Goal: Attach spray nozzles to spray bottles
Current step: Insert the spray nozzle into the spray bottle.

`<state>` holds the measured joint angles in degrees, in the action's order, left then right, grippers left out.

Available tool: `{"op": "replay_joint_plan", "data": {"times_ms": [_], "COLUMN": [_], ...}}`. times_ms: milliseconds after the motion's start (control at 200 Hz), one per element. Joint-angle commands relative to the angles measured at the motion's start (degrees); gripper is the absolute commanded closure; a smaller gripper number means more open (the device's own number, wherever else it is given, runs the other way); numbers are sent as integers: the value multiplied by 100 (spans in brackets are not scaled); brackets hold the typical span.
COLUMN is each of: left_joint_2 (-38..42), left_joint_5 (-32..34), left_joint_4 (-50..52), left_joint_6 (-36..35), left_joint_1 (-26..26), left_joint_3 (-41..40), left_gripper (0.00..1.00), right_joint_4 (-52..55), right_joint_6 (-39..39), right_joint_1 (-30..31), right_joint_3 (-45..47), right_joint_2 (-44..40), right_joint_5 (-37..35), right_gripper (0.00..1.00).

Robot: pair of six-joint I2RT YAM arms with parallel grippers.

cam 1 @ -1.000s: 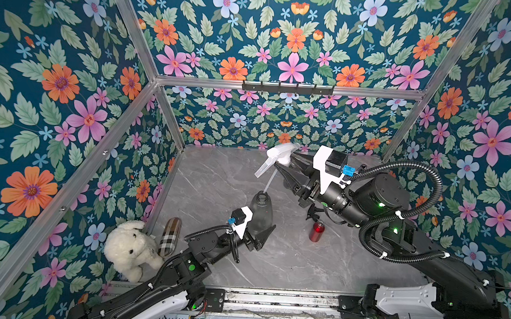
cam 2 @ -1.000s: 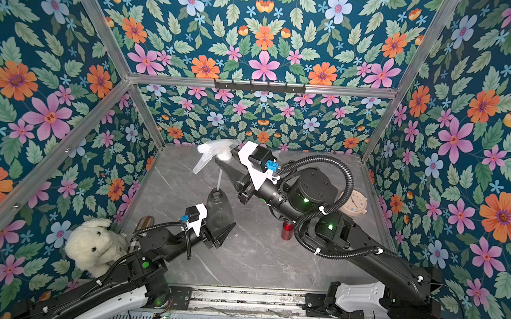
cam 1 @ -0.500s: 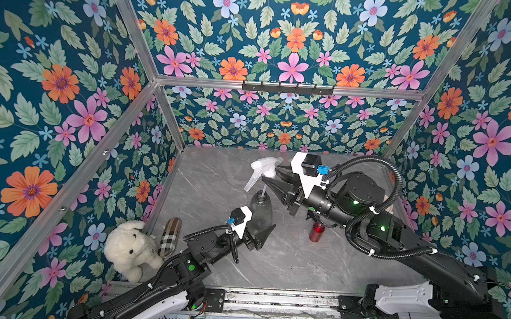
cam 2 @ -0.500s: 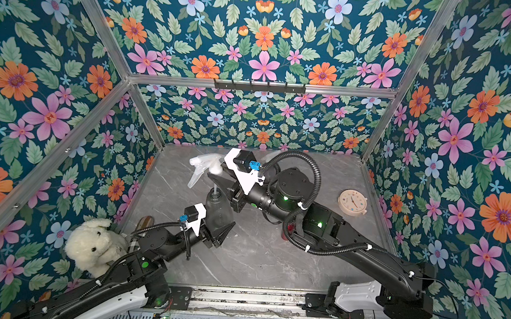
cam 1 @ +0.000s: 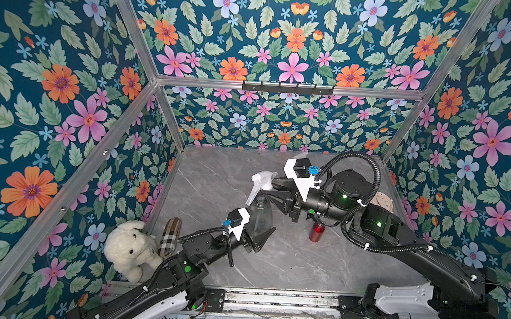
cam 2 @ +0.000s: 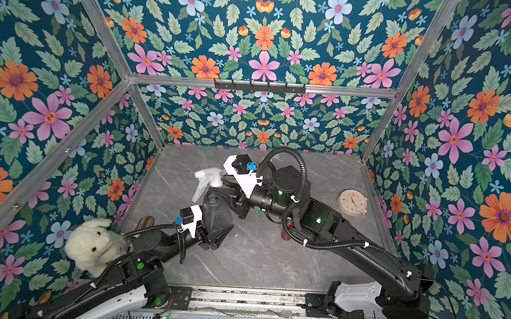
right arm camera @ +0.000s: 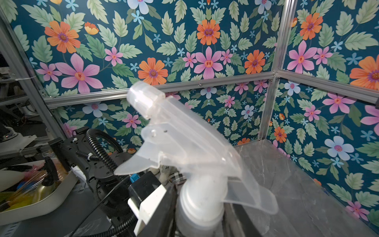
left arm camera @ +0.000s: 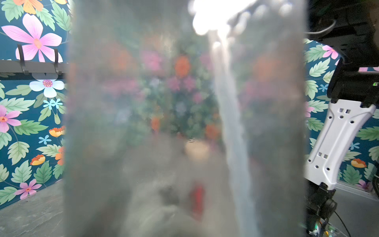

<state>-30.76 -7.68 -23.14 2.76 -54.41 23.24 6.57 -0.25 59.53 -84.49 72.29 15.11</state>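
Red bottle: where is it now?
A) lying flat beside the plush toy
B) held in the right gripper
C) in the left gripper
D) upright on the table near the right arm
D: the red bottle stands upright on the table beside the right arm, with neither gripper on it; the left gripper holds the grey bottle.

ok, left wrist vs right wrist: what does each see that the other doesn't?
Left wrist only: the smoky-grey bottle wall close up, filling the frame, with the dip tube running down inside; also the hook rail. Right wrist only: the spray nozzle trigger head and its white collar, plus a cluttered tray outside the cell. Both: floral walls, grey marble tabletop.
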Motion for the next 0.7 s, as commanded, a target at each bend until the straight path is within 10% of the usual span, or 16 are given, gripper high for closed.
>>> {"op": "replay_joint_plan", "data": {"times_ms": [0,695], "left_joint_2": [18,145], "left_joint_5": [-116,-298], "left_joint_4": [-136,-103], "left_joint_6": [23,-33], "left_joint_1": [0,7], "left_joint_3": [60,67], "left_gripper": [100,100], "right_joint_4": [144,651], "right_joint_6": [-57,-206], "right_joint_1": [-4,-9], "right_joint_3": [-111,-383], "right_joint_2": [41,220], "right_joint_5": [507,12], "right_gripper": [64,60]}}
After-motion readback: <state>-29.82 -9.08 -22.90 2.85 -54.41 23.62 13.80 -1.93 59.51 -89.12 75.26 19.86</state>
